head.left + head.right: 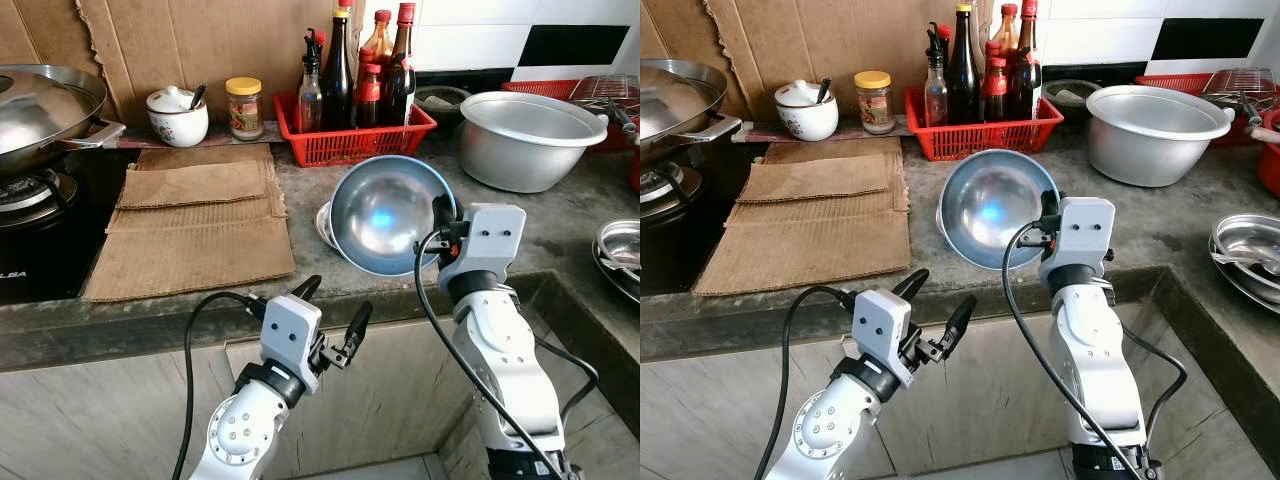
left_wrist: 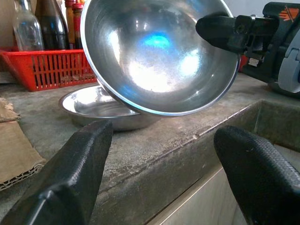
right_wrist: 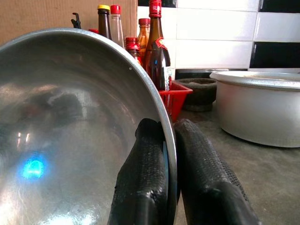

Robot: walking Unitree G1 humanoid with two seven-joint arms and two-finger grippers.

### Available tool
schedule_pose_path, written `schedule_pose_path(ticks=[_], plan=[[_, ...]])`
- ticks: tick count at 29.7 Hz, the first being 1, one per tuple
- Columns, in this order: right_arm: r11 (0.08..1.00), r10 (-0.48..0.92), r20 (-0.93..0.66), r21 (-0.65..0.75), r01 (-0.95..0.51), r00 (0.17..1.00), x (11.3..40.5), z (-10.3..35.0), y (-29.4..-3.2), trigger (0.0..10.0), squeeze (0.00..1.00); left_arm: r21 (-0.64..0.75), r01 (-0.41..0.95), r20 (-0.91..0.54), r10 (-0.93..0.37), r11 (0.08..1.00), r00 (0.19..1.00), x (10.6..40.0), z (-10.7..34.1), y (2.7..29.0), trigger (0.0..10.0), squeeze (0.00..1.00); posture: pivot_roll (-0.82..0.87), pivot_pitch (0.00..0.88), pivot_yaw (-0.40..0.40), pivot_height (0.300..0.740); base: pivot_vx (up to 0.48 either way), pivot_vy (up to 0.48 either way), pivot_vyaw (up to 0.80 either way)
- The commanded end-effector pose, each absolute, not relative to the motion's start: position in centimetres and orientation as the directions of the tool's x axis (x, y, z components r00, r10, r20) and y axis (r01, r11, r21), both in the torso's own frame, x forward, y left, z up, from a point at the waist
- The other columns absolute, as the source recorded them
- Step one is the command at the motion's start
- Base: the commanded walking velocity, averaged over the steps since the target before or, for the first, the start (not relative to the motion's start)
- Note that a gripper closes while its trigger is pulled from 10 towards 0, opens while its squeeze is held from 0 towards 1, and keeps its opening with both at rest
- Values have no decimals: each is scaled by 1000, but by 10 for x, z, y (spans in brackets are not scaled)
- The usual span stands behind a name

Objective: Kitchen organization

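Even, bright light and sharp eye views; a blue glare spot sits inside the steel bowl (image 1: 385,212)

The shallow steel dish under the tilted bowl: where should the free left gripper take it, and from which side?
Probably its thin rim on the robot's left, where the dish lies bare; the bowl held by the right gripper covers the rest. One finger above, one under the lip.

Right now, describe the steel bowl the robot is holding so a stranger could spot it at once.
Above the grey stone counter, in front of the red bottle basket, the right pincer grips the steel bowl by its rim. Unlike the shallow dish below and the big pot, it is tilted on edge.
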State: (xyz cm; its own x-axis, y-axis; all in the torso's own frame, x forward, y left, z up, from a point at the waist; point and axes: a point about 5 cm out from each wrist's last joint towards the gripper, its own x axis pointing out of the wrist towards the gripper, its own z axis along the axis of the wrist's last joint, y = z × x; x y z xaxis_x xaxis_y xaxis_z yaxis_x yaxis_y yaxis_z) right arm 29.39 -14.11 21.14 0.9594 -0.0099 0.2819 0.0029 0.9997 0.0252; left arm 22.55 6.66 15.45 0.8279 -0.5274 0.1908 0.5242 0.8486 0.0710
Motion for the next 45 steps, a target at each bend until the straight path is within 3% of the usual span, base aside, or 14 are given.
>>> schedule_pose_path(ticks=[1, 26, 45], plan=[[999, -8, 311, 41, -5, 950, 291, 217, -141, 10000, 0, 83, 529, 204, -534, 844, 820, 227, 157, 65, 10000, 0, 44, 5, -49, 740, 0, 0, 0], [996, -2, 341, 83, -28, 940, 290, 224, -136, 10000, 0, 87, 531, 213, -537, 843, 816, 227, 159, 65, 10000, 0, 47, 21, -42, 740, 0, 0, 0], [995, -5, 345, 93, -29, 939, 291, 225, -136, 10000, 0, 87, 530, 215, -536, 843, 817, 228, 159, 64, 10000, 0, 45, 22, -39, 740, -266, 0, 0]])
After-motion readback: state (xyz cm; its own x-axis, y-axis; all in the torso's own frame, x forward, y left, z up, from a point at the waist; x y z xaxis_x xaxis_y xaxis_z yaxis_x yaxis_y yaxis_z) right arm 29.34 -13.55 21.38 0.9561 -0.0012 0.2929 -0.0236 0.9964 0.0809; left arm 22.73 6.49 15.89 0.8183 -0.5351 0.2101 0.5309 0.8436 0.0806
